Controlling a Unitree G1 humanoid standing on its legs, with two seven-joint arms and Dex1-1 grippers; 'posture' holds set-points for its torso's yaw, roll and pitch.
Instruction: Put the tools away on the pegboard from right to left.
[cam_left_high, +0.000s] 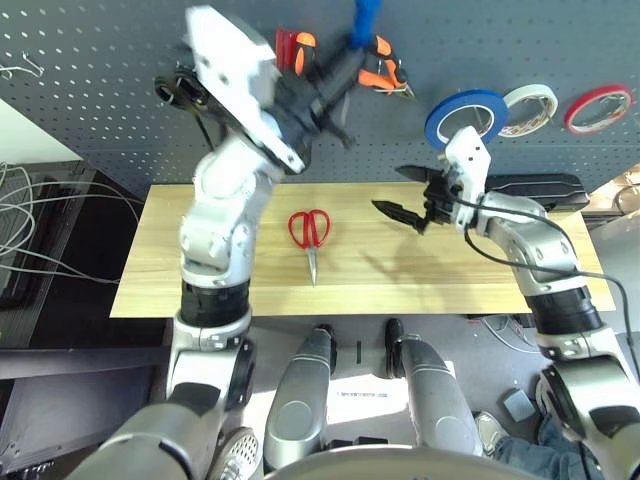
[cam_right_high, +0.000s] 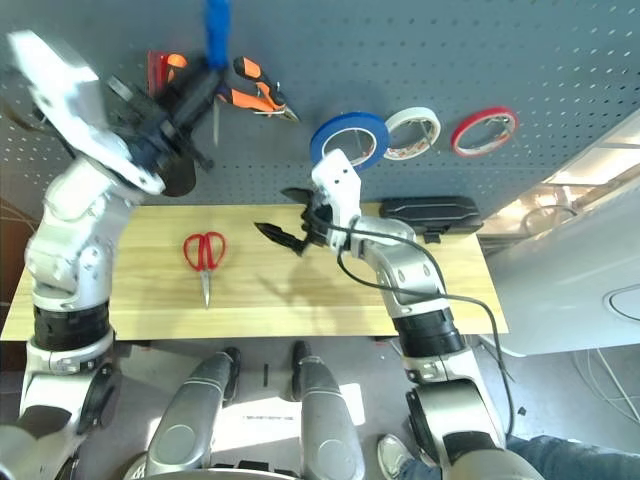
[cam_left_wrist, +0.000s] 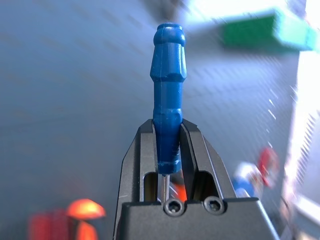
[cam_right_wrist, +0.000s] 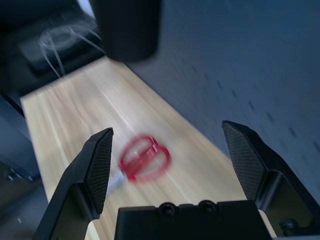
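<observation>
High against the pegboard, my left gripper is shut on the slim blue-handled screwdriver, whose handle sticks up past the fingers. The orange-and-black pliers hang on the board just right of it. Further right hangs the wide blue tape ring. The red-handled scissors lie on the wooden table, blades pointing to the front edge. My right gripper hovers open and empty over the table, right of the scissors.
A white tape roll and a red tape roll hang right of the blue ring. A black case lies at the table's back right. Black cable loops hang from my left arm. Cables lie to the left of the table.
</observation>
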